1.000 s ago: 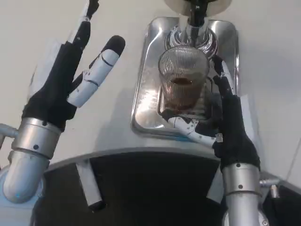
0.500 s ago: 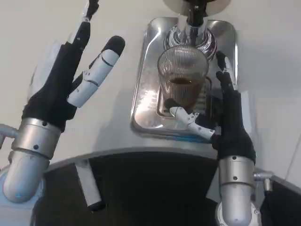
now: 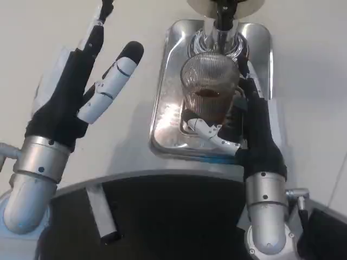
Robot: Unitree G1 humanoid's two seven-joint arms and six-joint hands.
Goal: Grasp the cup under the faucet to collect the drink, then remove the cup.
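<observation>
cup (image 3: 210, 86): we see clear ribbed glass, upright, part-filled with brown drink | place: on steel tray (image 3: 168, 116), directly under faucet (image 3: 222, 24) | faucet: dark spout on chrome base, at tray's far end

cup (image 3: 210, 89) on tray (image 3: 168, 92) — under faucet (image 3: 223, 24)

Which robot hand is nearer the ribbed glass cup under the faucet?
The right robot hand. It is open beside the ribbed glass cup on the metal drip tray, thumb at its base. The left robot hand is raised with fingers spread, off to the tray's left.
</observation>
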